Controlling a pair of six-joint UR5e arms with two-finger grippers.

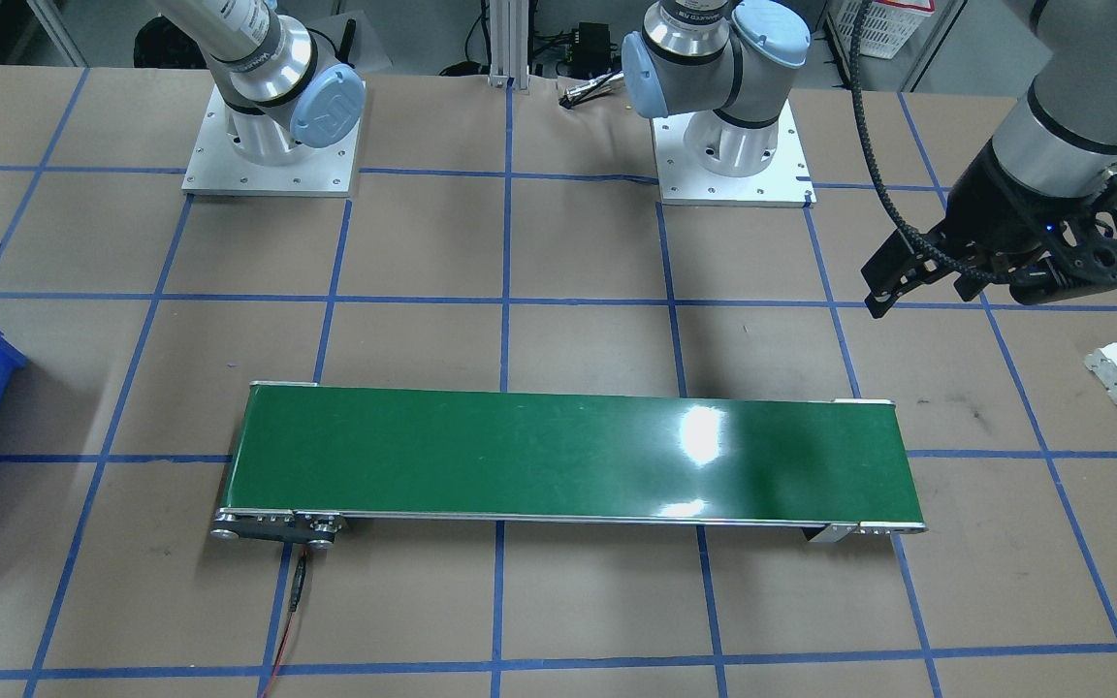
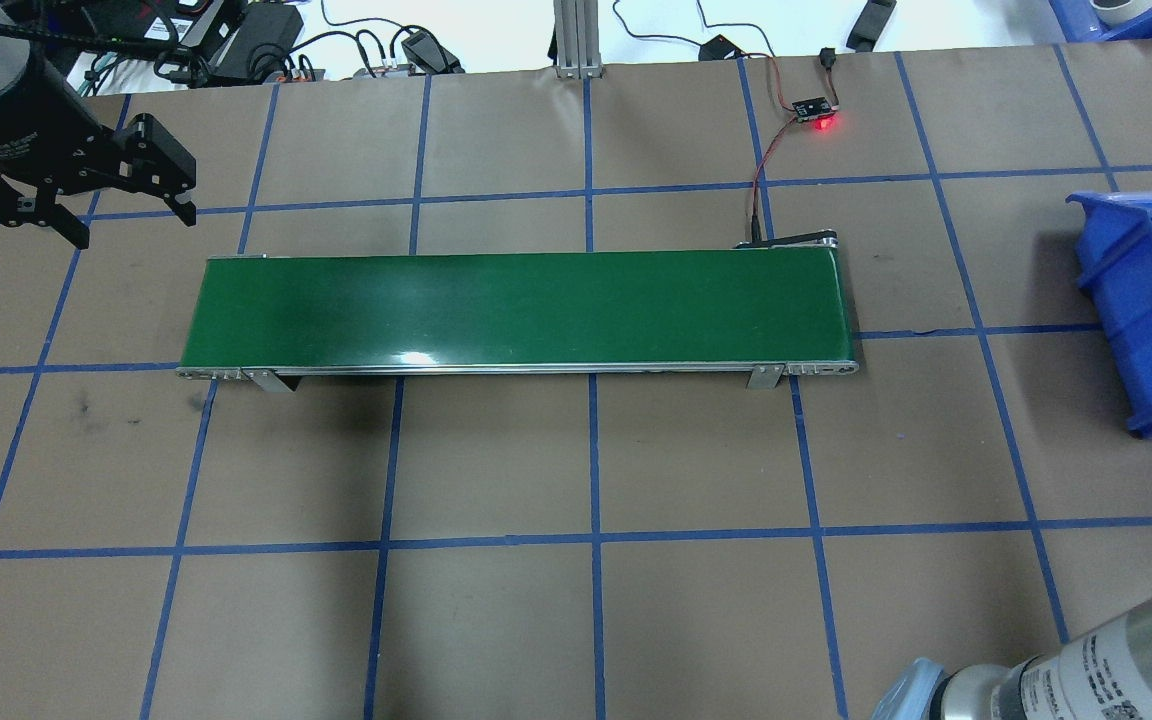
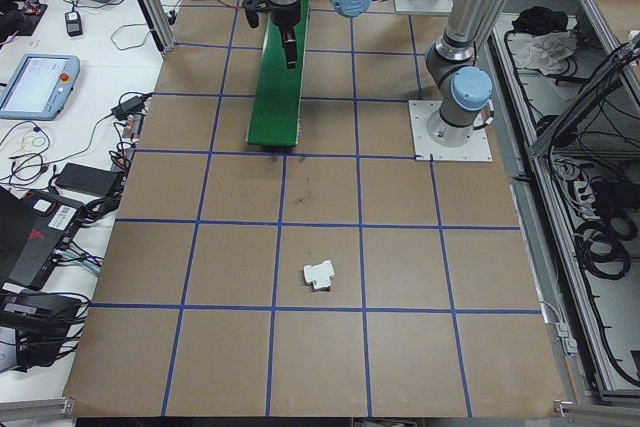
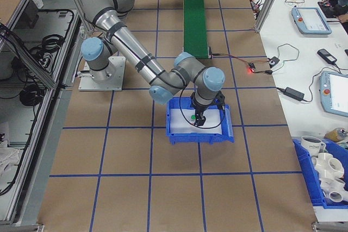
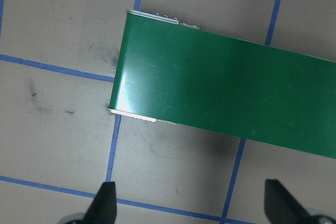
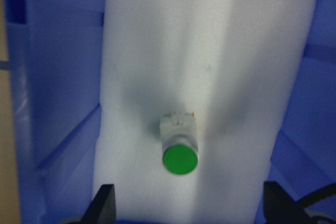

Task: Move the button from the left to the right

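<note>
Overhead, both jaws released; button (image 6: 179, 148) on white foam (image 6: 210, 51), brown gridded table (image 2: 496, 460).

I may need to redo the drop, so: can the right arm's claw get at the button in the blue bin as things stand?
Probably yes. The right claw hangs open directly above the button, which lies alone on the white foam inside the blue bin. Nothing sits between the fingers and the button.
</note>
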